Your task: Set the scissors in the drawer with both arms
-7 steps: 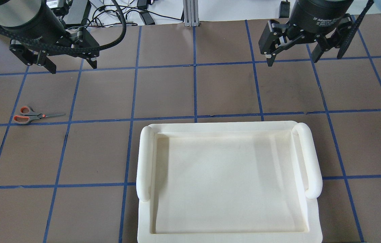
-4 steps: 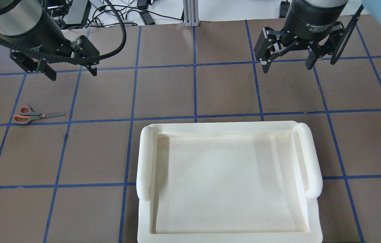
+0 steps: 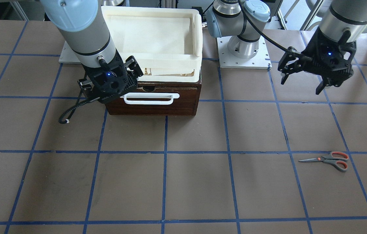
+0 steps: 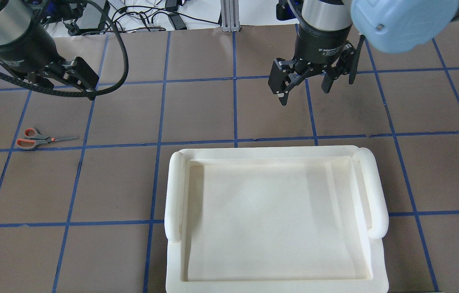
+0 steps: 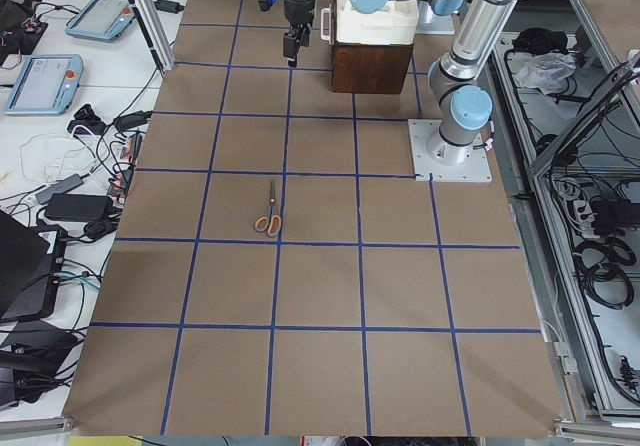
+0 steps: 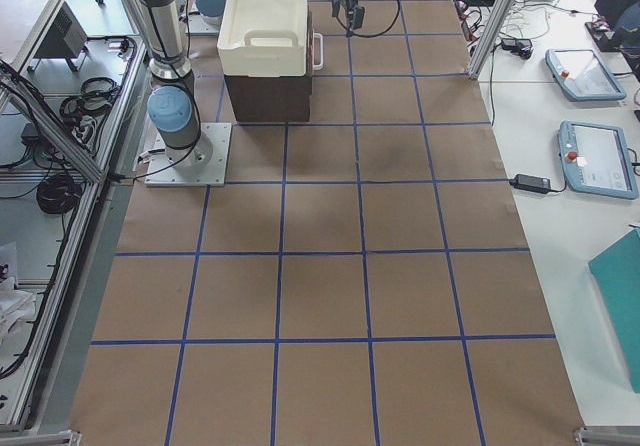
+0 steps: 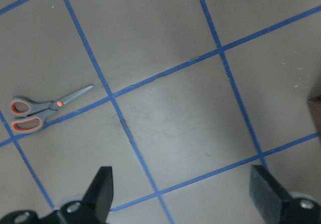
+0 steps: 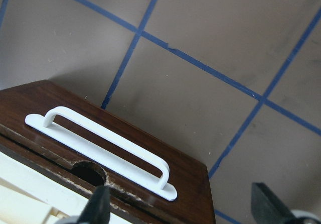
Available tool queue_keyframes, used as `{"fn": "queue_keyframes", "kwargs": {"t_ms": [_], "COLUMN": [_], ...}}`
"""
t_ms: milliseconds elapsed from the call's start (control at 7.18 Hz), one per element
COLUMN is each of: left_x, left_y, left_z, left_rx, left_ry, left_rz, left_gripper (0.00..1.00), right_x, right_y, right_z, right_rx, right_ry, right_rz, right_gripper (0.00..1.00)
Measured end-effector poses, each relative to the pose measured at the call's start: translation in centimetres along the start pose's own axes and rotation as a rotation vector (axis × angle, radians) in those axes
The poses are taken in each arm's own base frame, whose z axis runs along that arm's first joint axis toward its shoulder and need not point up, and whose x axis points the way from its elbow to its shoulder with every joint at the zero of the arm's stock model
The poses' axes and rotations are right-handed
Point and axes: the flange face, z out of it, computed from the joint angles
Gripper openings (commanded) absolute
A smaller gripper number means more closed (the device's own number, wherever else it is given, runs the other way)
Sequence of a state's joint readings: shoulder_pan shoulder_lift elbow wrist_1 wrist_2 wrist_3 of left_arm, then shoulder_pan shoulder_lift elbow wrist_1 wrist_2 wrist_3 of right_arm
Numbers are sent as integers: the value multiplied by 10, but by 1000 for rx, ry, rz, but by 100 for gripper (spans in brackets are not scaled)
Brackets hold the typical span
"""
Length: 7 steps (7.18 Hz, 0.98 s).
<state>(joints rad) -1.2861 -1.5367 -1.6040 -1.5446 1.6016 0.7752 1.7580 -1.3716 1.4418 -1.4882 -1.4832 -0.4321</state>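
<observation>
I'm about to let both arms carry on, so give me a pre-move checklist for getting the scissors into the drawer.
1. Drawer open: not ok, it looks shut.
2. Right gripper open for the handle: ok, jaws apart, near the handle but not on it.
3. Left gripper empty and open: ok.
4. Scissors free to grasp: ok, flat on the table, blades closed, nothing touching them.
5. Left gripper over scissors: not ok, it hangs off to one side of them.
6. Room inside drawer: cannot tell, hidden.
</observation>
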Motion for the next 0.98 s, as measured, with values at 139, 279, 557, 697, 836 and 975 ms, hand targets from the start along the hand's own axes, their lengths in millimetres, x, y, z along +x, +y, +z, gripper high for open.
{"fn": "queue_keyframes", "kwargs": {"t_ms": [139, 279, 557, 697, 836, 975], "left_x": [-52, -96, -155, -177, -194, -208], "left_y": [26, 48, 67, 68, 65, 61], "left_z": [18, 37, 76, 103, 134, 165], "left_rx": [-25, -36, -44, -48, -44, -42], "left_ry": [26, 48, 56, 42, 19, 2], "left_rz": [173, 357, 608, 680, 761, 853], "left_gripper": [100, 100, 100, 100, 100, 99], "right_x": [6, 11, 4, -9, -21, -32], "right_y": [-9, -17, -31, -38, -44, -48], "right_z": [20, 34, 54, 62, 69, 74], "right_rx": [-3, 9, 30, 52, 65, 65], "right_ry": [-26, -33, -73, -128, -159, -157], "right_rz": [-135, -224, -330, -412, -468, -515], "right_gripper": [100, 100, 100, 100, 100, 100]}}
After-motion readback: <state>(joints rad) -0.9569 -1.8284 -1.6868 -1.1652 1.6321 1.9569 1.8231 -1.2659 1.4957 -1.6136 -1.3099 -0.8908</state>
